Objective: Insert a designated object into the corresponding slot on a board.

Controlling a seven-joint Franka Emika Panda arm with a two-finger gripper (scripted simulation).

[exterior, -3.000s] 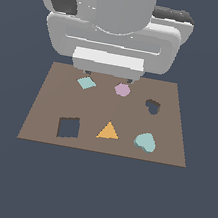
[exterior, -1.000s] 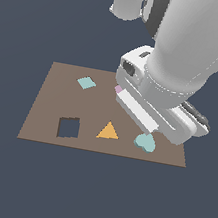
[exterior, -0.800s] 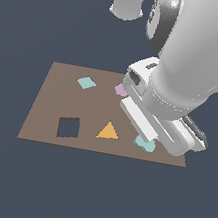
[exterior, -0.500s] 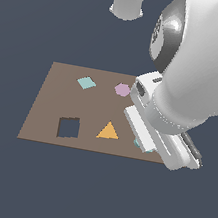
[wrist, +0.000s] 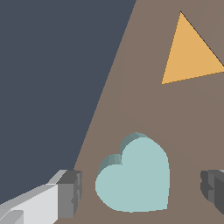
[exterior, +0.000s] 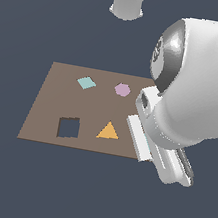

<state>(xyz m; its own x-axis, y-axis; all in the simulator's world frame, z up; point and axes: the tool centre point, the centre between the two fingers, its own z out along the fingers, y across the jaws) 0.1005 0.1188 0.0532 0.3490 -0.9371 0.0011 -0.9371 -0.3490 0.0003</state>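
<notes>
- The pale teal heart block [wrist: 135, 177] has rounded lobes and lies flat on the brown board [wrist: 131, 100].
- The gripper [wrist: 142, 192] is spread wide, its fingers [wrist: 70, 194] flanking the heart without touching.
- An orange triangle [wrist: 190, 52] sits nearby.

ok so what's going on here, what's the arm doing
A Panda arm is working over a brown shape board. In the wrist view its gripper is open, one finger on each side of a pale teal heart block that lies on the board, not yet gripped. In the exterior view the arm hides that end of the board, so the heart slot is out of sight. An orange triangle, a teal diamond, a pink hexagon and a square hole show elsewhere on the board.
</notes>
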